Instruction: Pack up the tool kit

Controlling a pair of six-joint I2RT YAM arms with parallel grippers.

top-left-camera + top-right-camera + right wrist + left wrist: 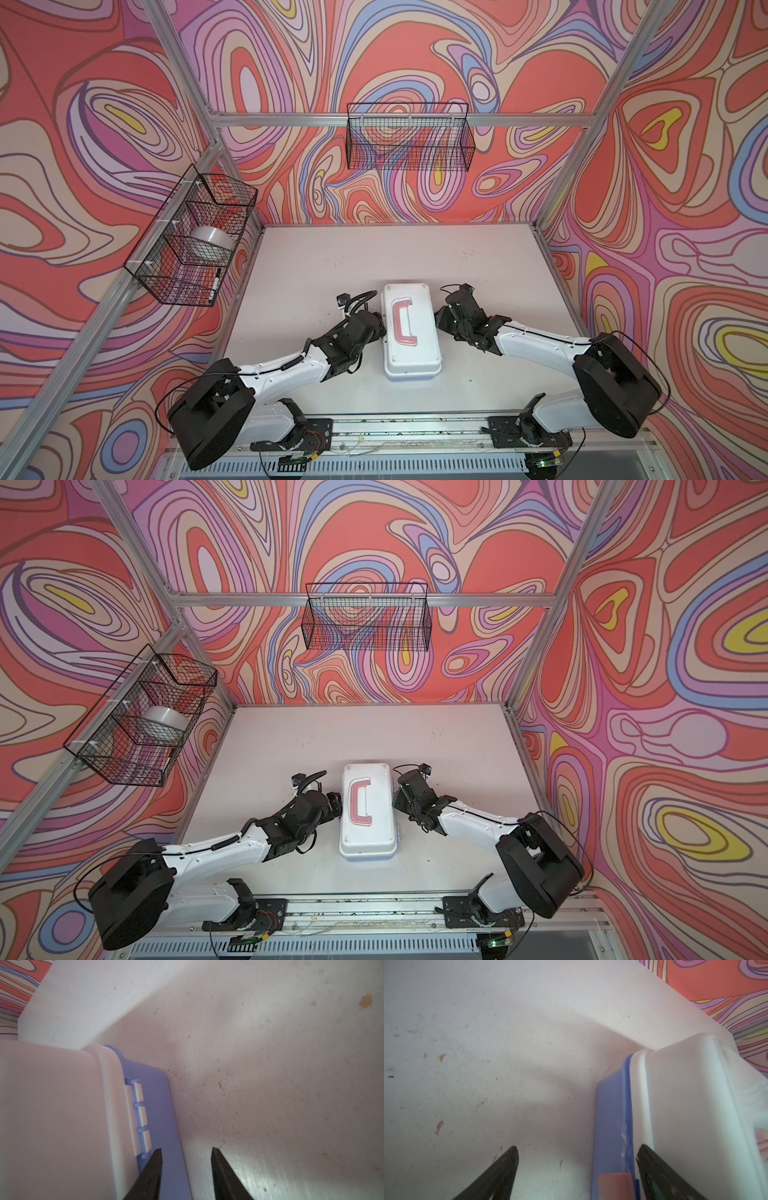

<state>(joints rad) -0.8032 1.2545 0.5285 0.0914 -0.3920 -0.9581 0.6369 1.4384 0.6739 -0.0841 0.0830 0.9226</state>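
My left claw is spread, my right claw half-spread, both empty. The tool kit looks like stiff, slick plastic; I'd take its pink handle.

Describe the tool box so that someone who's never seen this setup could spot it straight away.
Look at the pale table: near its middle lies the tool kit, a rounded white box with its lid down. A pink-red handle on the lid and a blue base set it apart from the black wire baskets, which hang on the frame rails.
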